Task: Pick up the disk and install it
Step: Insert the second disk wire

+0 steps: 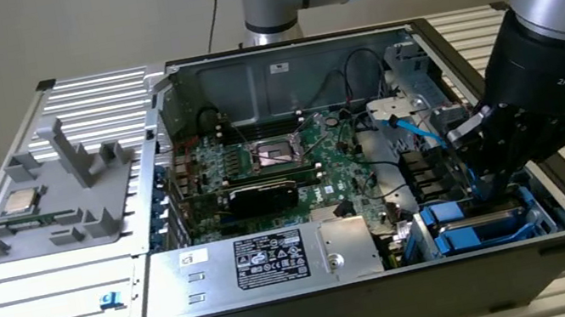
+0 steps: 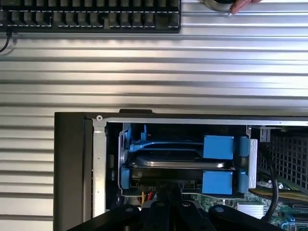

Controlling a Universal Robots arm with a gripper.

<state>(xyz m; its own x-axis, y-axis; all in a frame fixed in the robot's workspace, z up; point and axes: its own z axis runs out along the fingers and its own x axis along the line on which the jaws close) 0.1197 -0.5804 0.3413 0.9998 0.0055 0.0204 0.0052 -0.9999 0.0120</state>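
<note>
The disk (image 2: pixel 178 162) stands on edge in the drive bay at the case's corner, its silver body clipped in a bright blue plastic frame (image 2: pixel 219 147). In the exterior view the disk's blue frame (image 1: pixel 479 231) shows at the case's front on the exterior view's right. My gripper (image 1: pixel 486 186) reaches down into the case right beside that bay. In the wrist view my gripper (image 2: pixel 169 195) is shut, its black fingers pressed together with their tips at the disk's near edge, by the connector. Nothing is visible between the fingers.
The open computer case (image 1: pixel 352 297) holds a motherboard (image 1: pixel 282 158), a silver box with a black label (image 1: pixel 265 260) and blue cables (image 1: pixel 416 132). A grey fixture with a processor chip (image 1: pixel 20 202) sits to the exterior view's left. A keyboard (image 2: pixel 91 14) and a hand (image 2: pixel 243 4) lie beyond the case.
</note>
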